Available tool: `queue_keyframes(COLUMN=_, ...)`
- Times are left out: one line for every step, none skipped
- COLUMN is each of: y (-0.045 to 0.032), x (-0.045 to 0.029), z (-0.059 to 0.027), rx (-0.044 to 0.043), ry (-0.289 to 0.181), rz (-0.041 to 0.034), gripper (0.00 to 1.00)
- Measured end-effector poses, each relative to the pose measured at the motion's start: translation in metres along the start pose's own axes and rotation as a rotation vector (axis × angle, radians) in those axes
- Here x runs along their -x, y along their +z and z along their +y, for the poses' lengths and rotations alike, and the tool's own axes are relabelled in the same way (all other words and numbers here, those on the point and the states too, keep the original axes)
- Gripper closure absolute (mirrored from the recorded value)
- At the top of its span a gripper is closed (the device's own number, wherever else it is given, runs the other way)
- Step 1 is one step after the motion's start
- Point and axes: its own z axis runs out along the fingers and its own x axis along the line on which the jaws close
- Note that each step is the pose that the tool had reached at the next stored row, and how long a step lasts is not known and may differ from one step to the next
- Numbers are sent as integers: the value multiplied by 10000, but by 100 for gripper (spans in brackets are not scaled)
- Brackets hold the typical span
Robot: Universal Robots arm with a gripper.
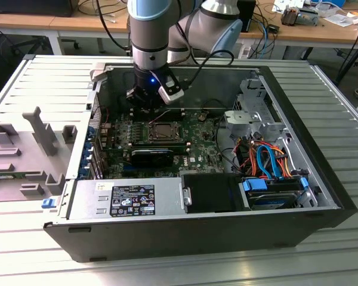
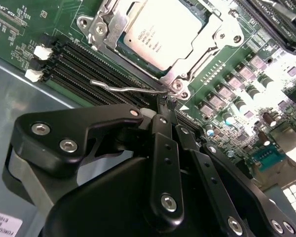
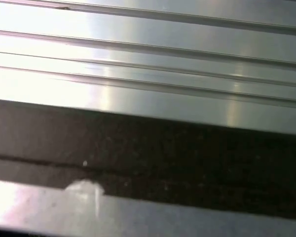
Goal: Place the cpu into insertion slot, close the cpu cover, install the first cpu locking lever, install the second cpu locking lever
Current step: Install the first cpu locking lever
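One cpu (image 2: 160, 30) sits in the insertion slot (image 2: 119, 47), the cpu cover (image 2: 207, 37) down around it. My claw (image 2: 164, 109) is pinched narrow beside a thin wire locking lever (image 2: 126, 89); I see nothing held.

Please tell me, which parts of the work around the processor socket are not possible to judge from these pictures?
- Gripper: in the second wrist view its own black links cover the fingertips, so grip on the thin wire lever is unclear.
- Cover: cut off by the picture edge, so its far side is unseen.
- Chip: seated under the cover; its corners are hidden.
- Socket: too small in the exterior view to judge the levers.
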Motion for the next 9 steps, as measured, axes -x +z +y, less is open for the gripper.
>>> queue_keyframes(y=11, x=8, z=-1, rx=-29, ry=0, rz=4, gripper=89)
queue_keyframes(y=14, x=14, z=-2, rx=-53, ry=0, rz=7, gripper=89)
queue_keyframes(y=15, x=16, z=-2, rx=-67, ry=1, rz=7, gripper=89)
queue_keyframes(y=15, x=25, z=-4, rx=-89, ry=-1, rz=10, gripper=89)
queue_keyframes(y=15, x=59, z=-8, rx=-98, ry=0, rz=12, gripper=89)
queue_keyframes(y=15, x=78, z=-11, rx=-97, ry=-1, rz=12, gripper=89)
queue_keyframes(y=16, x=91, z=-12, rx=-96, ry=-2, rz=11, gripper=89)
queue_keyframes(y=16, x=113, z=-15, rx=-96, ry=-4, rz=11, gripper=89)
queue_keyframes(y=16, x=136, z=-17, rx=-96, ry=-4, rz=12, gripper=89)
